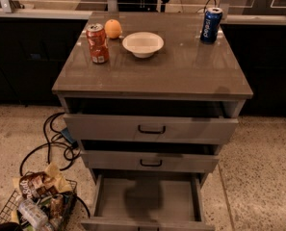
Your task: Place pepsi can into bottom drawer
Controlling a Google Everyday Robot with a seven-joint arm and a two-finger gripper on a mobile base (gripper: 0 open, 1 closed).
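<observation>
The gripper is out of frame, its jaws' state untellable, while the pepsi can (211,25) stands upper right on the bench (181,76), the bottom drawer (176,198) open to receive it.

pepsi can (211,24) upright on cabinet top (181,71), far right corner, bottom drawer (176,198) open — pincer out of view

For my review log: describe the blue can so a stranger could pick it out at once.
The gripper is not in view. On the glossy brown top of the grey three-drawer cabinet, the small dark-blue pepsi can with white lettering stands upright at the far right corner. The other can there, a red-orange soda can, stands at the left beside an orange fruit.
</observation>
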